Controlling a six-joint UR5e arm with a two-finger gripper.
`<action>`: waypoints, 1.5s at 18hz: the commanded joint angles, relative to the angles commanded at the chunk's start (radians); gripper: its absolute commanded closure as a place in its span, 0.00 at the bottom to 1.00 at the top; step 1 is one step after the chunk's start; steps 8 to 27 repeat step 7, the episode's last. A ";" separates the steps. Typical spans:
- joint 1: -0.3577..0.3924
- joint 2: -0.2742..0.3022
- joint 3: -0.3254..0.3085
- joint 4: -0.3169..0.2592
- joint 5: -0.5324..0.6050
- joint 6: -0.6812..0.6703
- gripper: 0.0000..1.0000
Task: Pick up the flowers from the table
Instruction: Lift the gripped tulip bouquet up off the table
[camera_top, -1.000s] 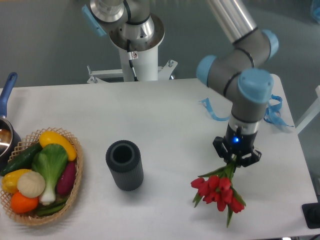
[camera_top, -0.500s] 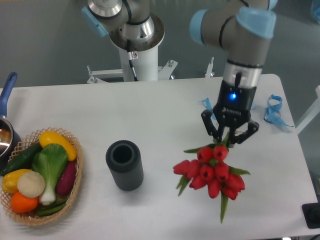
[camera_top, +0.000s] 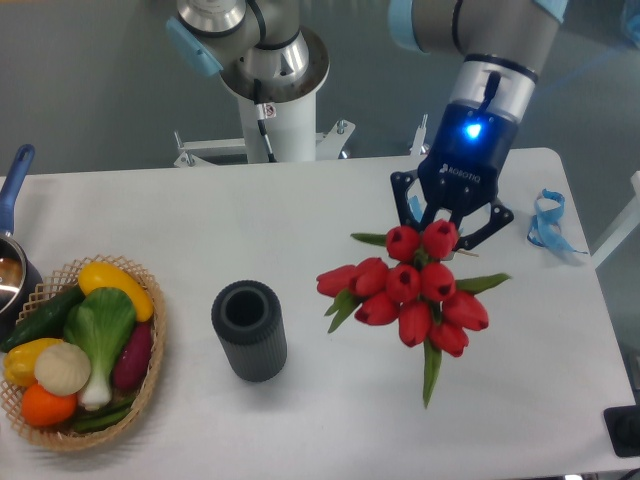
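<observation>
The flowers (camera_top: 410, 293), a bunch of red tulips with green leaves, hang in the air above the right half of the white table (camera_top: 320, 210). Their heads face the camera and the stems are hidden behind them. My gripper (camera_top: 449, 226) is right behind and above the bunch, shut on the stems. The flower heads cover its fingertips.
A dark grey ribbed cylinder vase (camera_top: 249, 330) stands left of the flowers. A wicker basket (camera_top: 150, 370) of vegetables sits at the left edge, with a pot (camera_top: 12, 270) behind it. Blue ribbon scraps (camera_top: 547, 220) lie at the right rear.
The gripper has risen and moved left and back, lifting the flowers off the table. The bunch now looks larger and closer to the camera.
</observation>
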 joint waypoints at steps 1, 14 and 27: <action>0.000 0.002 -0.003 0.002 0.000 0.002 0.84; 0.009 0.008 -0.018 0.005 0.000 0.005 0.84; 0.009 0.008 -0.018 0.005 0.000 0.005 0.84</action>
